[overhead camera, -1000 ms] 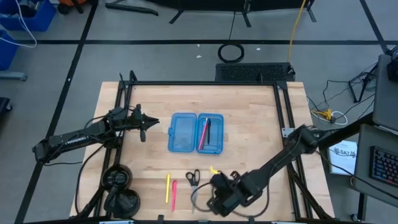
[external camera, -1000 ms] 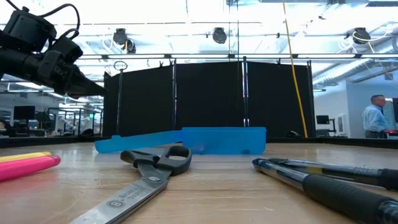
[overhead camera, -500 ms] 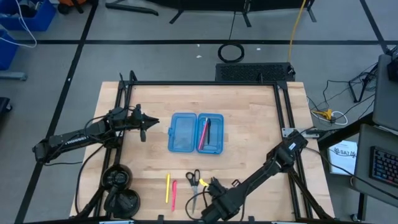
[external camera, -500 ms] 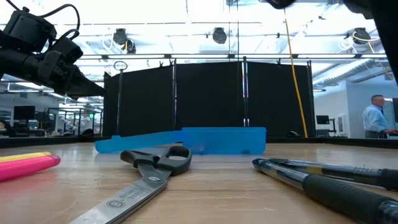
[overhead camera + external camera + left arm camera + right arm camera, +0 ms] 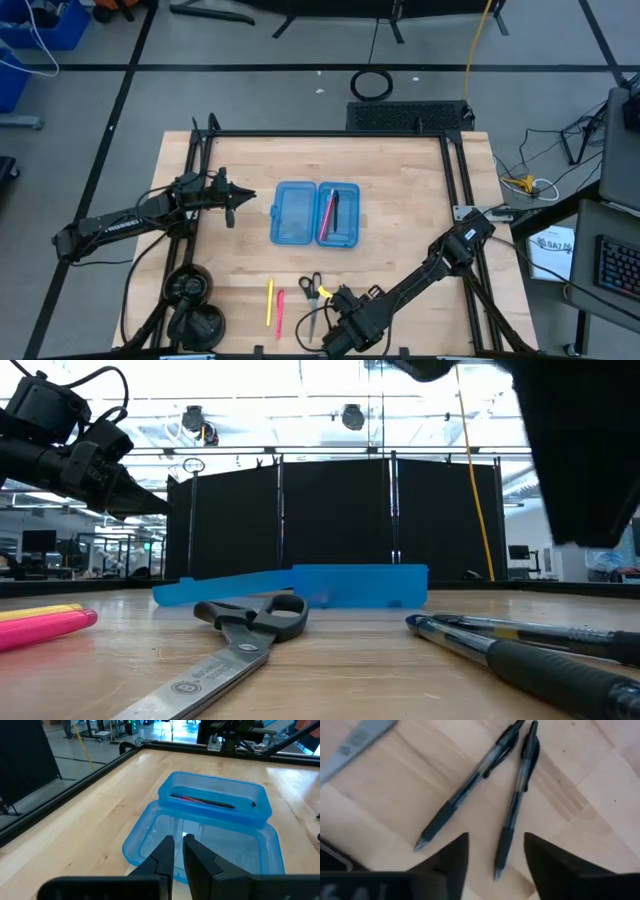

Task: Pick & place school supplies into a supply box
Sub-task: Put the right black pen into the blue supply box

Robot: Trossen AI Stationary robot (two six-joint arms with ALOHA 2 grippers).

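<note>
While its fingers gape, right tool (image 5: 492,855) hovers over two pens (image 5: 512,805).

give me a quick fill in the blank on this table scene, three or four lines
1. The supply box lies ____, both halves showing.
2. Between the right gripper's fingers lies a black ____.
3. The scissors lie on the ____, outside the box.
4. Beside the yellow pen lies a ____ one.

Missing words: open; pen; table; pink

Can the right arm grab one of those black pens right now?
Probably yes. The right gripper hangs open just above the two black pens, one lying in line with its gap, with the scissors close beside them.
</note>
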